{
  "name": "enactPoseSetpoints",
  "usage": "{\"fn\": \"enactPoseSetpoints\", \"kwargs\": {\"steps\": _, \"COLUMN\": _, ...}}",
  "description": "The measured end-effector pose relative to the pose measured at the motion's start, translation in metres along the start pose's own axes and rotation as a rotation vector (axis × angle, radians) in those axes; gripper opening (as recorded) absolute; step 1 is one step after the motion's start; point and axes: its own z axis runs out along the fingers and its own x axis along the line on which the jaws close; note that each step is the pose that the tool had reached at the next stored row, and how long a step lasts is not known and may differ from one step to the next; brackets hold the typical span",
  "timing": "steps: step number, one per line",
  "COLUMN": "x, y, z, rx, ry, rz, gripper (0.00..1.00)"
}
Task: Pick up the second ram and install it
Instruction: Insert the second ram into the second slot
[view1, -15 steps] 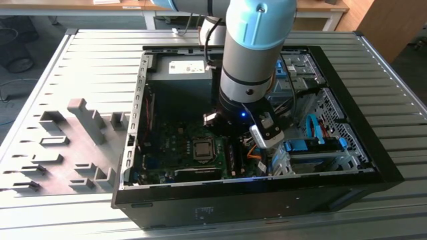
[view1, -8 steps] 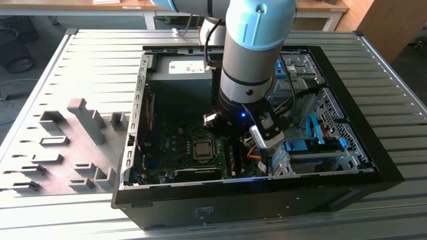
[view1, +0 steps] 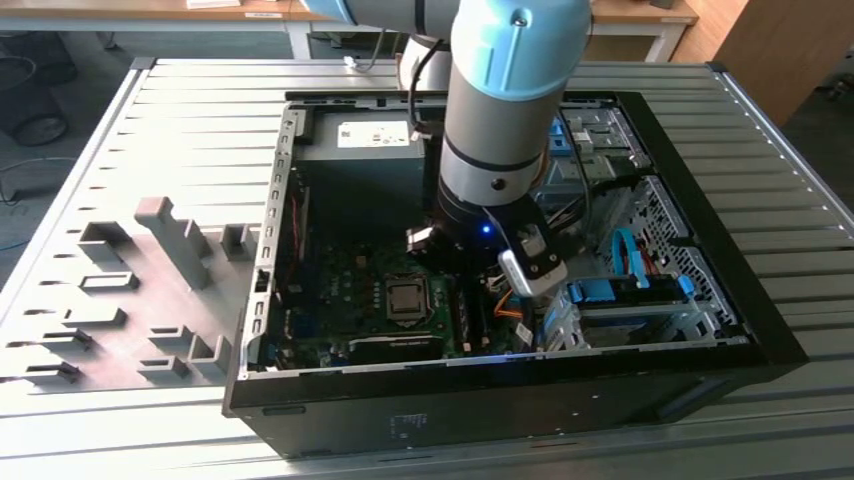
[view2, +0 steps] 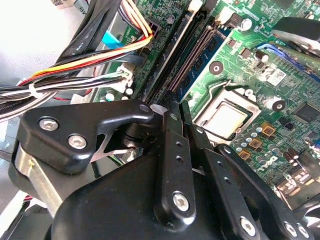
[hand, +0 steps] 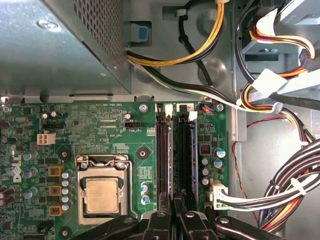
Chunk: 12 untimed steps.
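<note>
The work looks to be at the seating stage rather than the pick-up. The end effector (hand: 175, 218) hangs low inside the open computer case (view1: 781, 345) on the counter (view1: 200, 130), right over the memory slots (hand: 164, 150) that run alongside the processor socket (hand: 102, 194).

A thin, blue-green board with small dark chips stands on edge in the slot row on the side nearest the processor socket. I take it for the second ram (view2: 200, 57), though it could be the module already fitted. In both wrist views it runs straight out from the tip of the end effector (view2: 182, 112), starting just under it and ending by the pale latches (hand: 192, 116) at the far end of the slots.

Whether the end effector is clamped on the board's near end or let go of it, I cannot tell.

As I judge it, the next move calls for a straight, even press down, with the board square in its slot and clear of the cable bundle (hand: 295, 185) further out from the socket.
</note>
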Motion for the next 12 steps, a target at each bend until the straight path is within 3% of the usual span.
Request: {"fn": "enactPoseSetpoints", "kwargs": {"steps": 12, "x": 0.0001, "y": 0.0057, "z": 0.0003, "rx": -0.0001, "ry": 0.0, "rz": 0.0, "gripper": 0.14}}
